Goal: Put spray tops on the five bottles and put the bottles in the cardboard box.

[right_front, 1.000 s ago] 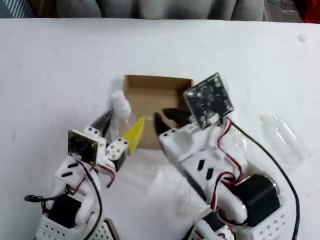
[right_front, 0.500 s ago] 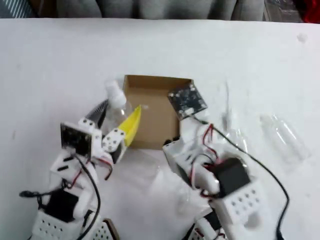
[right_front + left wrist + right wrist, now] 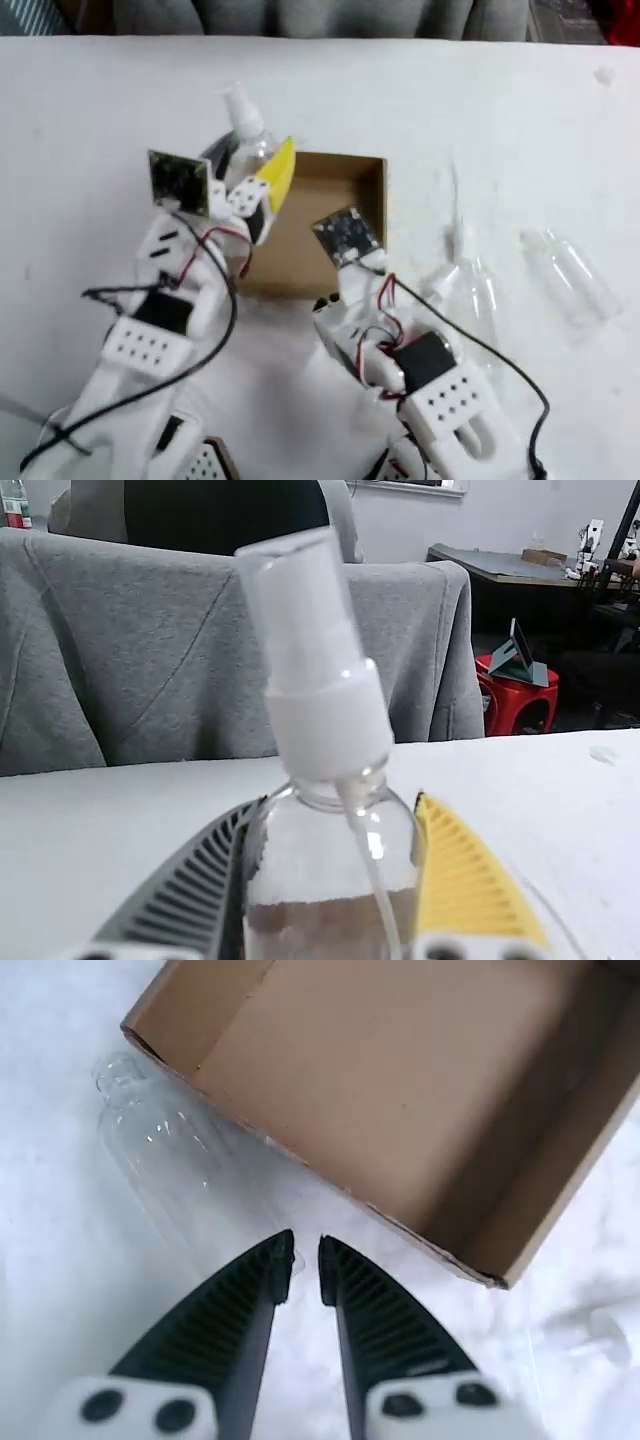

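A clear bottle [image 3: 320, 880] with a white spray top [image 3: 315, 680] stands upright between the grey and yellow fingers of my left gripper [image 3: 335, 810], which is shut on it. From above, that bottle [image 3: 245, 130] is held at the far left corner of the open cardboard box [image 3: 340, 175]. My right gripper [image 3: 305, 1260] hangs over the table just outside the box [image 3: 400, 1090], its black fingers nearly together with nothing between them. An uncapped clear bottle [image 3: 170, 1160] lies beside the box wall, close to those fingertips.
Two more clear bottles [image 3: 480, 295] [image 3: 570, 270] lie on the white table right of the box. A loose spray top [image 3: 455, 235] lies near them, and a spray top [image 3: 600, 1325] lies at the right wrist view's edge. A grey covered chair [image 3: 150, 660] stands behind the table.
My left arm has carried the capped bottle up and away, from the box's near left side to its far left corner. My right arm has turned and drawn back, and its fingers have come together.
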